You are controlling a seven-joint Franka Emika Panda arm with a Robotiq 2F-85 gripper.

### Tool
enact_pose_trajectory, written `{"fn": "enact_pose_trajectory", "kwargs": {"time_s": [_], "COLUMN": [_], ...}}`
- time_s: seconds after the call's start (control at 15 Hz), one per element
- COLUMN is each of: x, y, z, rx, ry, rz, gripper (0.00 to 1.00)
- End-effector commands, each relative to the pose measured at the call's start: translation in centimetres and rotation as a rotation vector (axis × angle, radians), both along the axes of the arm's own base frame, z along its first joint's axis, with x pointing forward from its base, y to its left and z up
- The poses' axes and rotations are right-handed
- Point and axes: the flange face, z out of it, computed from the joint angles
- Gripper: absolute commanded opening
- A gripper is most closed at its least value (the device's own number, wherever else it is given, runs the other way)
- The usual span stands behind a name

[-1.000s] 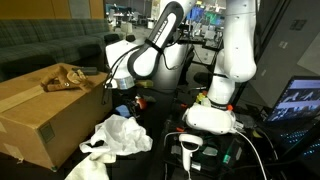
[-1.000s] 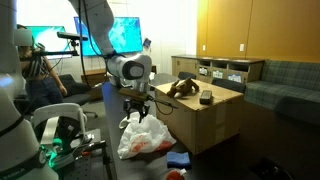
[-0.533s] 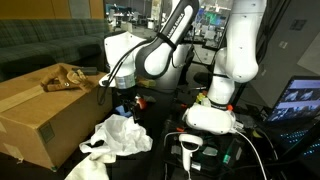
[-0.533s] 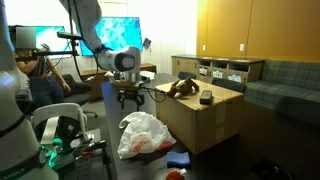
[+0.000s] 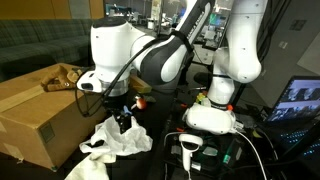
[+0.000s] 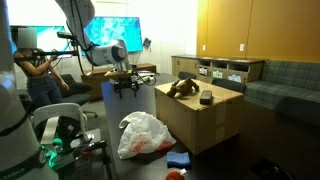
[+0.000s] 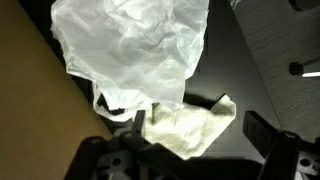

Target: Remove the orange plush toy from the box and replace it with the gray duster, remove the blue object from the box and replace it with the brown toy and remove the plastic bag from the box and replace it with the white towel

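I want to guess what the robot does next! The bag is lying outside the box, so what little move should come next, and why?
Probably lower the open gripper toward the white towel. The plastic bag lies outside the box, the gripper holds nothing, and in the wrist view the towel peeks out at the bag's edge, just below the camera.
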Motion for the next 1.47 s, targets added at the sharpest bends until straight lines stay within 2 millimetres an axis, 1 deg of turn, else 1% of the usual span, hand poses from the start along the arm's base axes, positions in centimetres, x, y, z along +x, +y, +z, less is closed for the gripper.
{"fn": "enact_pose_trajectory", "kwargs": {"time_s": [0.0, 0.07, 0.27, 0.4, 0.47, 0.53, 0.6, 0.73, 1.0, 1.2, 1.33, 1.4], "x": [3.4, 3.7, 4.8, 4.9, 4.4, 4.5, 4.1, 3.1, 0.0, -2.8, -4.0, -4.2], "y": [4.0, 4.8, 7.6, 9.6, 10.4, 11.1, 11.7, 12.9, 15.1, 15.8, 16.1, 16.3], "z": [-0.1, -0.5, -3.0, -4.8, -5.5, -6.3, -6.6, -7.3, -8.8, -9.8, -10.8, -11.5], "rx": [0.025, 0.028, 0.032, 0.018, 0.014, 0.014, 0.013, 0.013, -0.022, -0.096, -0.147, -0.164], "ry": [-0.046, -0.042, -0.044, -0.029, -0.015, -0.012, 0.002, 0.011, 0.013, 0.047, 0.073, 0.089], "rz": [0.012, 0.034, 0.049, 0.057, 0.063, 0.059, 0.066, 0.088, 0.184, 0.323, 0.419, 0.469], "gripper": [1.00, 1.00, 1.00, 1.00, 1.00, 1.00, 1.00, 1.00, 1.00, 1.00, 1.00, 1.00]}}
